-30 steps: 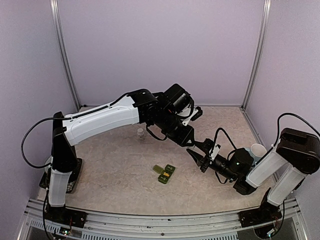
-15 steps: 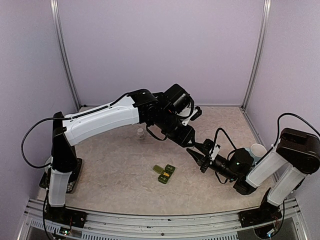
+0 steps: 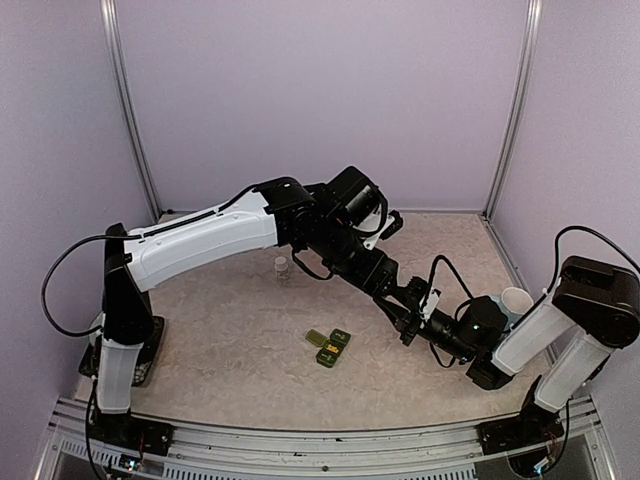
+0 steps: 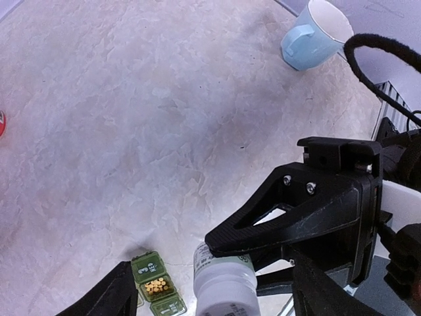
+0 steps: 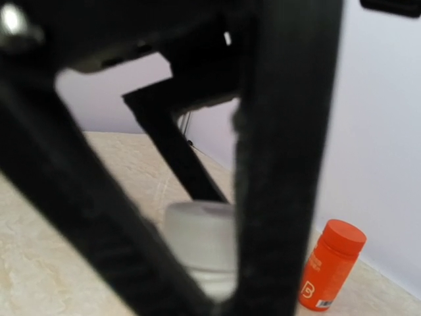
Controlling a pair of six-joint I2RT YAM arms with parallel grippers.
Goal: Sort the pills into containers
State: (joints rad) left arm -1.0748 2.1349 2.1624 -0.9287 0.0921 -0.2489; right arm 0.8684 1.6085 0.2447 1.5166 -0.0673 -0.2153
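In the left wrist view a white pill bottle hangs above the table. My right gripper is shut on it, one of its black fingers pressing against the bottle's side. My left gripper stands open around the bottle, both fingers well apart from it. The right wrist view shows the bottle's white cap between my right gripper's dark fingers. The containers, a dark green strip, lie on the table below, and yellow pills fill the open middle compartment. The top view shows the containers in front of both grippers.
A pale blue mug stands upright at the far right, next to the right arm. An orange bottle stands near the wall. A small clear vial stands behind the left arm.
My left gripper's jaws have spread wide and let go of the white bottle. My right gripper has closed on the bottle. Both arms have hardly moved.
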